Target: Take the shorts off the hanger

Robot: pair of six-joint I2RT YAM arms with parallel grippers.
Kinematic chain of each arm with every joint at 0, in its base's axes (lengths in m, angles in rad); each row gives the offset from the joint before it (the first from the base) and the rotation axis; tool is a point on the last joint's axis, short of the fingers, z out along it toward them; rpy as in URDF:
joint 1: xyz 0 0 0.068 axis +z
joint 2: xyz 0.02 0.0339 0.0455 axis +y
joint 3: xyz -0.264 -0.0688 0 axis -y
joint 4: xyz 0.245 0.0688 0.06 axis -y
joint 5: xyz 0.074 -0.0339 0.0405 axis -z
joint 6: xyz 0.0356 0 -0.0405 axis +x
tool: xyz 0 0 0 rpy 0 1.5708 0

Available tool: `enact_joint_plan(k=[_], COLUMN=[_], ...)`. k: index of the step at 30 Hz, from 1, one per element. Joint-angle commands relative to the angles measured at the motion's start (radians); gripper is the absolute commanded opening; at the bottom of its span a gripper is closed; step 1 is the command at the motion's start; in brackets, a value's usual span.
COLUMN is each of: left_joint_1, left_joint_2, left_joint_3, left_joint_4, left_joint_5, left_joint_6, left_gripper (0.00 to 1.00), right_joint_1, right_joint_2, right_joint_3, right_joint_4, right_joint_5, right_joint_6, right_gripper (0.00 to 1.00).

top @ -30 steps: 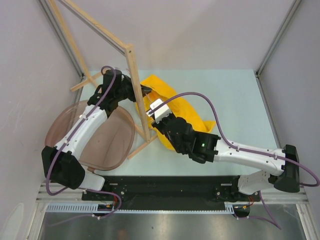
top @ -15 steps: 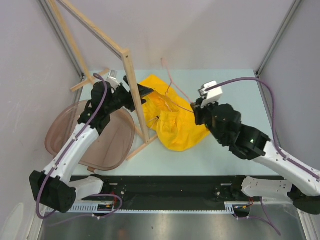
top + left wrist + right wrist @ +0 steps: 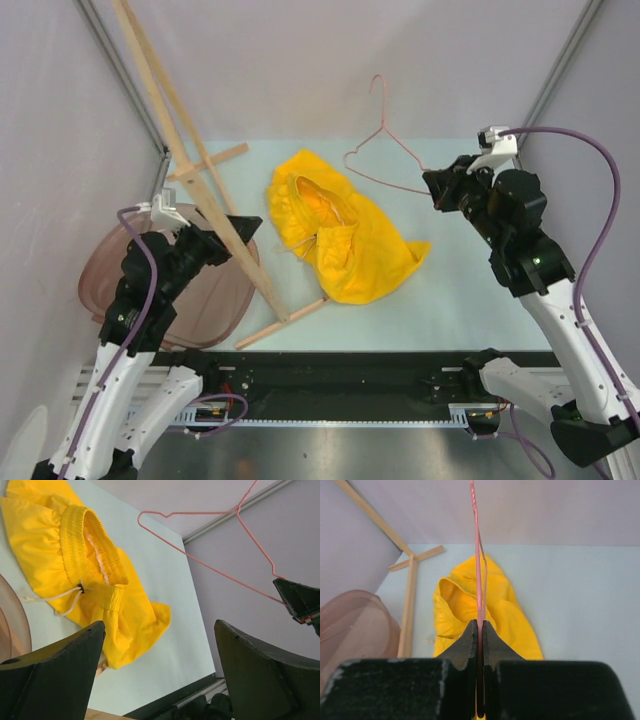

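- Pale green tabletop [image 3: 490,290], grey walls around it: bright yellow soft fabric shorts [image 3: 350,240] lie crumpled at its middle, off the hanger.
- Right gripper [image 3: 480,626] is pinched on the thin pink wire hanger [image 3: 476,555], held above the table.
- Left gripper [image 3: 160,630] is spread wide and empty, beside the pale wooden rack [image 3: 408,605].

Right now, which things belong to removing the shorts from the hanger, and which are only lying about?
Job: yellow shorts, lying loose; pink wire hanger, bare, clamped in the right pincer; left pincer, open and empty.
Lying about: wooden rack; brown translucent basin.
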Motion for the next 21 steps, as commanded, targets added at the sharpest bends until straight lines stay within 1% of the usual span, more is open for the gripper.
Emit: enact_joint_plan(k=[1,4,7,8,9,10,11,12,13,15,16,17,19,20,21], left_joint_1=[-0.001,-0.001,-0.001,-0.001,-0.001,-0.001,-0.001,-0.001,-0.001,-0.001,-0.001,-0.001,-0.001,-0.001,-0.001], left_joint_2=[0.059,0.097,0.097,0.094,0.088,0.061,0.041,0.015,-0.024,-0.064,-0.081,-0.128,-0.189,-0.254,-0.291], left_joint_3=[0.029,0.064,0.078,0.096,0.107,0.113,0.109,0.103,0.096,0.092,0.089,0.078,0.057,0.023,0.001], left_joint_4=[-0.08,-0.134,-0.176,-0.224,-0.252,-0.27,-0.269,-0.255,-0.249,-0.295,-0.319,-0.369,-0.428,-0.434,-0.44], left_joint_5=[-0.068,-0.117,-0.237,-0.304,-0.332,-0.343,-0.341,-0.293,-0.259,-0.202,-0.188,-0.177,-0.143,-0.133,-0.093], left_joint_6=[0.046,0.027,0.013,0.012,0.006,0.007,0.019,0.036,0.073,0.081,0.081,0.081,0.061,0.055,0.038], left_gripper=[0.95,0.93,0.93,0.91,0.88,0.86,0.82,0.75,0.6,0.45,0.33,0.27,0.06,0.02,0.0], right_joint_1=[-0.022,-0.026,-0.025,-0.022,-0.022,-0.022,-0.022,-0.022,-0.022,-0.019,-0.019,-0.017,-0.017,-0.017,-0.017], right_joint_2=[0.043,0.068,0.078,0.081,0.086,0.086,0.092,0.097,0.101,0.115,0.118,0.126,0.129,0.129,0.134], right_joint_3=[0.024,0.026,0.026,0.026,0.024,0.026,0.024,0.026,0.026,0.026,0.026,0.026,0.026,0.026,0.024], right_joint_4=[0.193,0.24,0.247,0.246,0.246,0.249,0.249,0.257,0.267,0.284,0.298,0.304,0.315,0.318,0.32], right_joint_5=[-0.185,-0.208,-0.215,-0.215,-0.218,-0.218,-0.223,-0.228,-0.238,-0.261,-0.264,-0.264,-0.266,-0.264,-0.268], right_joint_6=[0.082,0.118,0.131,0.131,0.135,0.138,0.139,0.141,0.148,0.161,0.165,0.165,0.165,0.165,0.162], right_gripper=[0.0,0.0,0.0,0.0,0.0,0.0,0.0,0.0,0.0,0.0,0.0,0.0,0.0,0.0,0.0])
